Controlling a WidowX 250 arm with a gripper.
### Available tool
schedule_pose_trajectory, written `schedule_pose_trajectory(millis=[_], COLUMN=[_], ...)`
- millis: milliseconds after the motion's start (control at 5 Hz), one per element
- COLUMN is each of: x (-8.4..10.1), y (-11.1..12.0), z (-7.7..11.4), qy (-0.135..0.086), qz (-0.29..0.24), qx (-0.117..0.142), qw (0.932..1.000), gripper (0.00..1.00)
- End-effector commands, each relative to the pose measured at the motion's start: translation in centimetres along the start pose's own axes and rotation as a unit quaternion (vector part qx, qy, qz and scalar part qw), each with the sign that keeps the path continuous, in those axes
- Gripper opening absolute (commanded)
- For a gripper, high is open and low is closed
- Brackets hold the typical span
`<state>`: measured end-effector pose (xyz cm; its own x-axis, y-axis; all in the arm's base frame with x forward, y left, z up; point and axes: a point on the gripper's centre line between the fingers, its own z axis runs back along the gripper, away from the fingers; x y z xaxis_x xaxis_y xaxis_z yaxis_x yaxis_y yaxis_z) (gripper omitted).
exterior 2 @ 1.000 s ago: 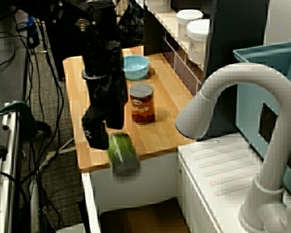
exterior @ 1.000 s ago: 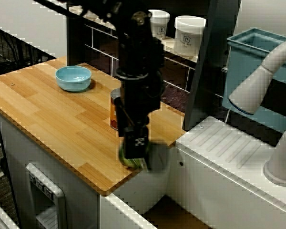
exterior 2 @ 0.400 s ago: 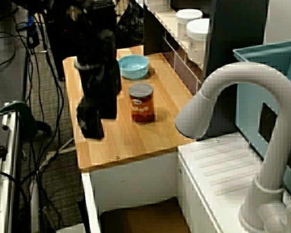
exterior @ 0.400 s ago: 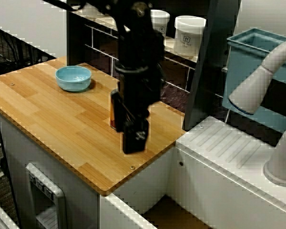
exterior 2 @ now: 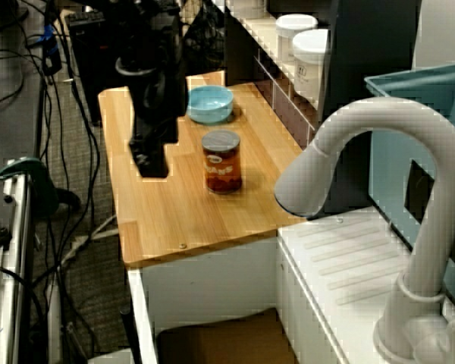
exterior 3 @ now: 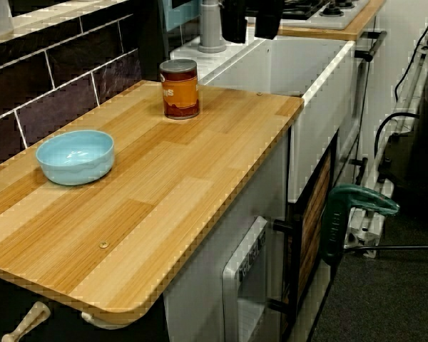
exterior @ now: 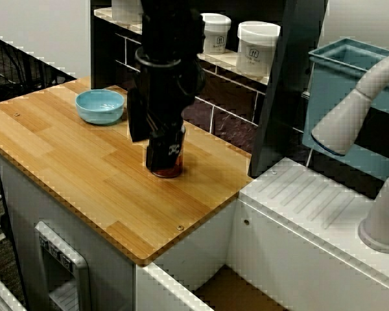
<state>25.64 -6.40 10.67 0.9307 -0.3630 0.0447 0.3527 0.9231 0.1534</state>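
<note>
The view from the bowl's end showed the black claw (exterior 3: 251, 28) released, empty, above the wooden bench (exterior 3: 185, 178), near a brown grey-lidded tin (exterior 3: 180, 91) and pale-blue bowl (exterior 3: 75, 157).

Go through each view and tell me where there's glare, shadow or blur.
View from the front: the arm is a near-black silhouette, the tap soft. View from the sink side: the tap looms big and pale, the can sharp. View from the bowl's end: crisp, faint sheen in the bowl.
</note>
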Motion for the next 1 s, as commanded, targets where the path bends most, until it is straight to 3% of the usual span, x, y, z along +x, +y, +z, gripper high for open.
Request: schedule_pose_trajectory(millis=[0,200,800], x=[3.0,4.1,7.6], y=[2.0,2.7,4.3], z=[1.5,1.3,1.5], qy=[-0.024,-0.052,-0.068], qz=[0.038,0.062,0.009], qx=[0.062,0.075,0.063], qw=[0.9971,0.9939,0.9956], gripper=[1.00,1.00,1.00])
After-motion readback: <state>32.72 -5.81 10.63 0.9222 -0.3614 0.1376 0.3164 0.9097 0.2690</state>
